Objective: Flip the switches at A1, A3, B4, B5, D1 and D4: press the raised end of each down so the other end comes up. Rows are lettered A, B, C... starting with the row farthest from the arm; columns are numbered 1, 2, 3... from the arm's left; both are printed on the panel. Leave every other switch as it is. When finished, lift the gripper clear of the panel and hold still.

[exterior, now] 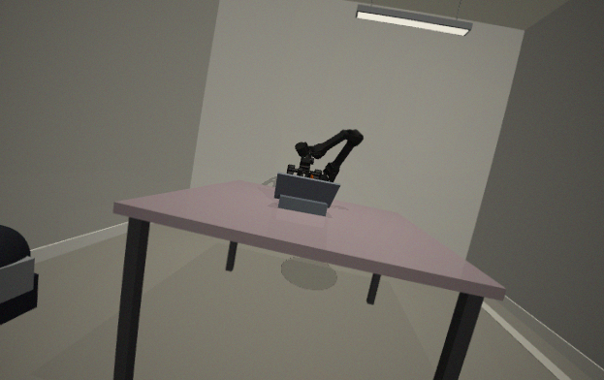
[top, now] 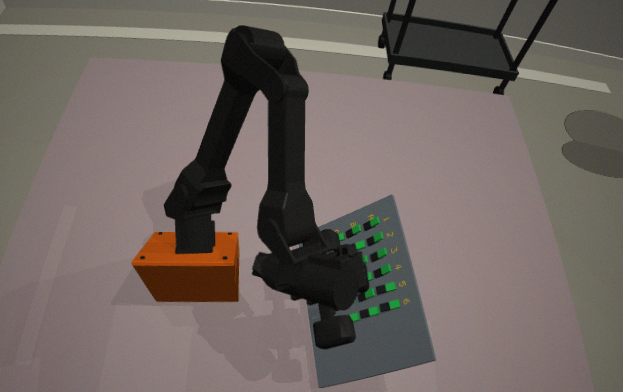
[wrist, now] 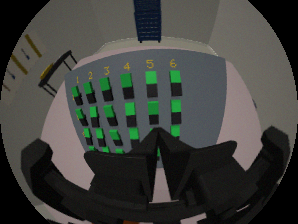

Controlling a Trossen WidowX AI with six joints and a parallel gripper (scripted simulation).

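The tilted grey panel [top: 383, 350] [exterior: 305, 186] [wrist: 202, 100] carries rows of green-and-black switches. A1 [top: 374, 221] [wrist: 75, 91], A3 [top: 382, 252] [wrist: 104, 83], B4 [wrist: 130, 108] and B5 [top: 369, 293] [wrist: 153, 108] are visible. In the wrist view, A3 and B5 look darker green than B4. D1 [wrist: 92, 149] shows only its green top edge; D4 is hidden behind the gripper. My gripper [wrist: 157, 131] is shut and empty, its tips in front of the row C area near column 5. Contact cannot be told; the top view hides the tips behind the arm.
The orange base block [top: 188, 282] stands left of the panel on the pink table [top: 138, 125] [exterior: 206, 213]. The wrist housing hangs over the panel's near part. Neighbouring switches A5 [wrist: 151, 77] and A6 [wrist: 175, 76] stand close together. A black cart [top: 448, 47] stands beyond the table.
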